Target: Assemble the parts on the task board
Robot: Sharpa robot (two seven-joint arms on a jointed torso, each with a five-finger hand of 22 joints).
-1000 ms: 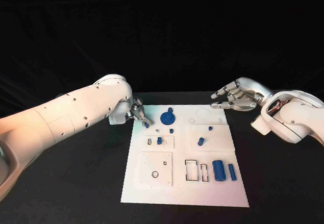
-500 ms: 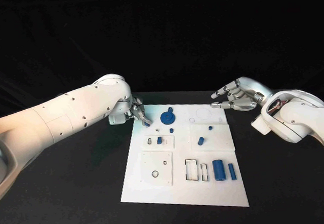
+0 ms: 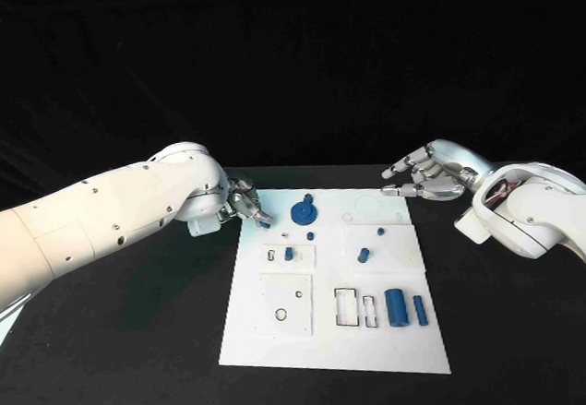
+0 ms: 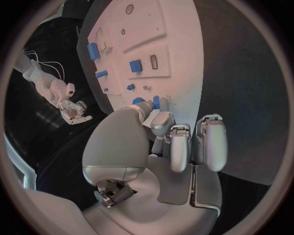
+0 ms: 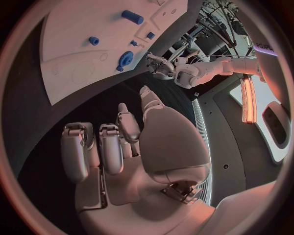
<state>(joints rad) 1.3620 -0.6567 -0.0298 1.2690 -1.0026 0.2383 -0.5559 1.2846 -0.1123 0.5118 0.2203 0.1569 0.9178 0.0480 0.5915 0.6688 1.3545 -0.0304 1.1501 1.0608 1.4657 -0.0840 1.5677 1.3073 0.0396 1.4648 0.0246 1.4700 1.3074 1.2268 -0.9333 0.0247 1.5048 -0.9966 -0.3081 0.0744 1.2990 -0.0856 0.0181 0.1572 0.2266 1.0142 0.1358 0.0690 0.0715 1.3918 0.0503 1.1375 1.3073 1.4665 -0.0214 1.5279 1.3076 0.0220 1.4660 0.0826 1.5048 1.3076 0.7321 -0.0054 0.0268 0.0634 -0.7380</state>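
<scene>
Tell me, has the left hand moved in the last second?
Yes, slightly. The left hand has risen a little at the far left corner of the white board.

Smooth, matt white plastic for the board (image 3: 330, 325), with small parts (image 3: 395, 306) in opaque blue plastic, faintly satin. Silvery metal with a soft sheen on the left hand (image 3: 245, 205) and right hand (image 3: 425, 178), behind them glossy white plastic shells on the arms (image 3: 107, 214). Matt black, smooth tabletop (image 3: 130, 360), backed by dull black cloth (image 3: 285, 74) in loose folds.
</scene>
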